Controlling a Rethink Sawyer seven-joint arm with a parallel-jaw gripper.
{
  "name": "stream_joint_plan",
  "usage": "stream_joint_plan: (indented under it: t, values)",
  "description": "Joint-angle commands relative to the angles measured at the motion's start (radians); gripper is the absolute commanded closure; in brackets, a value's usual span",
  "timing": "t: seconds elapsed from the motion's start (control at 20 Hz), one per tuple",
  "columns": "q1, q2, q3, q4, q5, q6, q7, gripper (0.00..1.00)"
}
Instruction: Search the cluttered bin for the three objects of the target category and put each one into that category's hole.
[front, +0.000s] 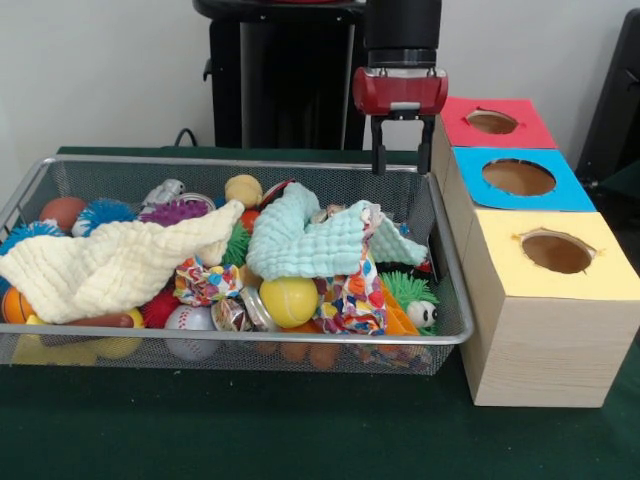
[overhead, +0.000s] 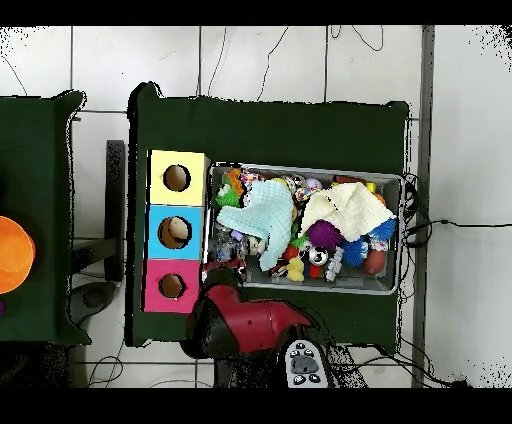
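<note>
Nearest in the front view stood the wooden box with the yellow-topped hole (front: 556, 251), then the blue-topped hole (front: 518, 177) and the red-topped hole (front: 492, 121) behind it, all three set against the end of the wire mesh bin (front: 250, 348) on the green surface (front: 230, 430), probably so that a carry from bin to hole would be short. At the bin's near edge lay a baseball (front: 188, 320), a yellow ball (front: 288, 300) and a patterned cloth (front: 349, 296). Over the middle a cream cloth (front: 110, 268) and a pale blue cloth (front: 300, 240) were draped across the heap, hiding much of what lay beneath; a purple spiky ball (front: 175, 211) and a tan ball (front: 243, 189) showed farther back. Which category was wanted could not be told, so the three targets were most likely somewhere in that pile, possibly under the cloths.

Farthest, the tool (front: 401, 158) hung above the bin's far corner beside the red-topped hole, its two fingers parted and holding nothing.

The overhead view showed something pale inside the blue-topped hole (overhead: 176, 232), which the front view did not reveal, and an orange object (overhead: 14, 252) on a separate surface at the edge. Only the front view showed the tool's fingers; from above the red arm (overhead: 250, 322) covered them.
</note>
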Motion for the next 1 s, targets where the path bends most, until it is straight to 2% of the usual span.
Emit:
stream_joint_plan:
  t: [0.05,0.25,0.4,0.8,1.0]
  values:
    - [0.001,0.106,-0.03,-0.112,-0.047,-0.119,0.1,0.0]
    - [0.033,0.172,-0.074,-0.118,-0.031,-0.18,0.102,0.0]
    - [0.044,0.182,-0.095,-0.113,-0.024,-0.197,0.102,0.0]
    - [0.061,0.297,-0.138,-0.165,-0.01,-0.29,0.086,0.0]
    - [0.037,0.316,-0.144,-0.174,-0.044,-0.32,0.084,0.0]
